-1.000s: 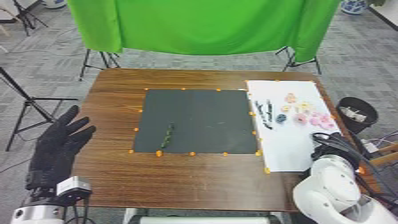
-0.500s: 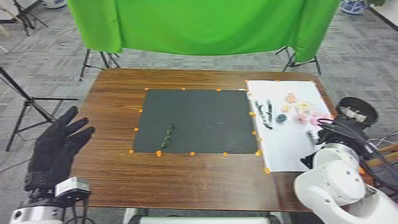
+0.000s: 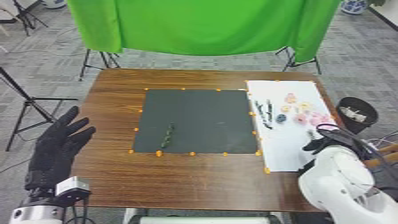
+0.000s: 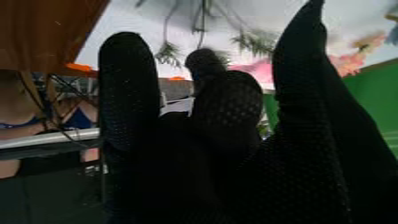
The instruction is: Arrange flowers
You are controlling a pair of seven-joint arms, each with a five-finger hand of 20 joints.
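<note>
Flowers (image 3: 318, 119), pink, peach, yellow and dark blue, soft ruffled heads; gathered on the right of a smooth white rectangular sheet (image 3: 286, 150), dark slender stems (image 3: 268, 112) beside them; one green leafy stem (image 3: 167, 136), narrow and slightly bent, lying on a flat dark grey mat (image 3: 200, 112); table (image 3: 195, 185), brown wood, streaky grain, orange dots around the mat.

Left hand (image 3: 59, 140), black fabric glove, at the table's left side; fingers straight and spread, well open, holding nothing.

Right hand (image 3: 314, 145), black glove, over the sheet's near right part, close to the pink flowers; in the right wrist view the right hand (image 4: 226, 115) has a dimpled weave, fingers extended and loosely apart, nothing seen in its hold; feathery green sprigs (image 4: 256, 42) lie beyond, partly cut off; pink petals are partly hidden behind the fingers; in the head view, cables obscure the glove's outline.
</note>
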